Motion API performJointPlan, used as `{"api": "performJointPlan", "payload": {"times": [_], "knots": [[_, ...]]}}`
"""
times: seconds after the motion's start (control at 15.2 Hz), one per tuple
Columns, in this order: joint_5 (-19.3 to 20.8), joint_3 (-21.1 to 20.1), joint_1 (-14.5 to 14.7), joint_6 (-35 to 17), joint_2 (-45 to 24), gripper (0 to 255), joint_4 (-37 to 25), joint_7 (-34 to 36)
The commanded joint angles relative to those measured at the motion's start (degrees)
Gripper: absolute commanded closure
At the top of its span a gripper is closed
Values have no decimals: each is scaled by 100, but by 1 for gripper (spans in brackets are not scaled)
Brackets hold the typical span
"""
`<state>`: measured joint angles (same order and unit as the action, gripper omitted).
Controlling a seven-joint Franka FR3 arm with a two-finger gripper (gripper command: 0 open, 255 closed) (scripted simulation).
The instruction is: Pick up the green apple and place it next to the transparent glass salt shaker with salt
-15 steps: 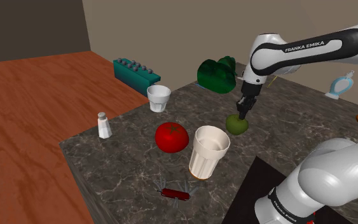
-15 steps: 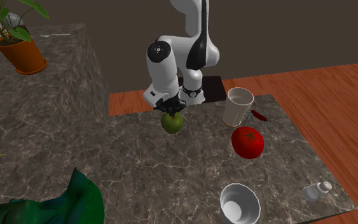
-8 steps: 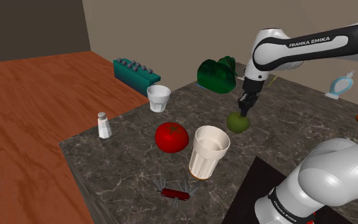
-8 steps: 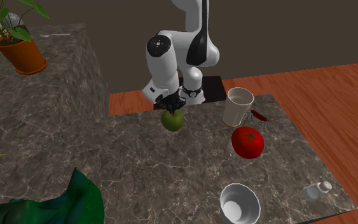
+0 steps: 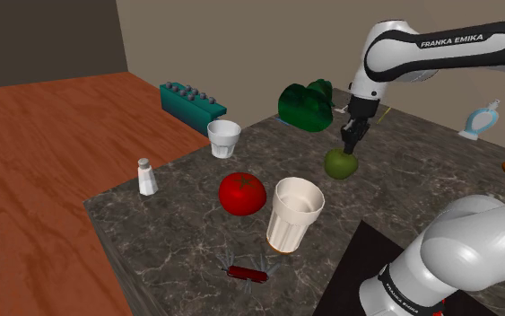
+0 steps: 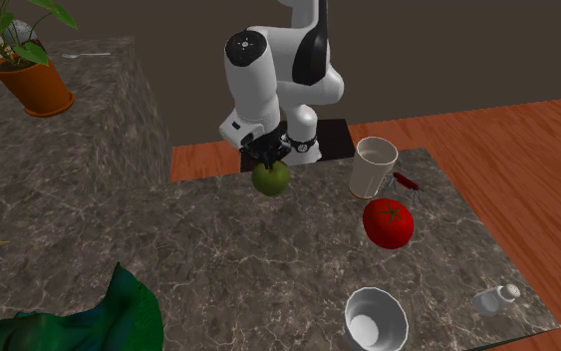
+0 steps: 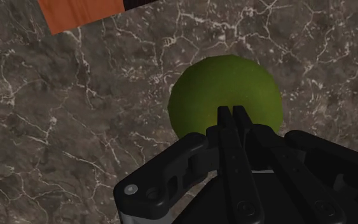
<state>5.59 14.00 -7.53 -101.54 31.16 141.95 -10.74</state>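
Dark marbled counter (image 5: 178, 224) fills the foreground; the green apple (image 5: 341, 163) hangs at the gripper (image 5: 349, 148) tips, beyond the white cup (image 5: 293, 214), well apart from the salt shaker (image 5: 146, 177); it is round, with no long axis evident; the fingers (image 7: 225, 130) pinch narrowly on its top; apple and gripper have risen since a second ago.

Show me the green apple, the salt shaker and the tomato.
green apple (image 5: 341, 165): shoulder view, its front side.
salt shaker (image 5: 147, 182): shoulder view, its body.
tomato (image 5: 242, 195): shoulder view, its red front.
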Motion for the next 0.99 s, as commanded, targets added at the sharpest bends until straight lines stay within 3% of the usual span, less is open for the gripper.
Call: {"api": "performJointPlan", "payload": {"times": [0.0, 0.92], "knots": [[-12, -20, 6, 162, 30, 255, -130, 8], [-81, -121, 40, 1254, 90, 255, -1161, 24]]}}
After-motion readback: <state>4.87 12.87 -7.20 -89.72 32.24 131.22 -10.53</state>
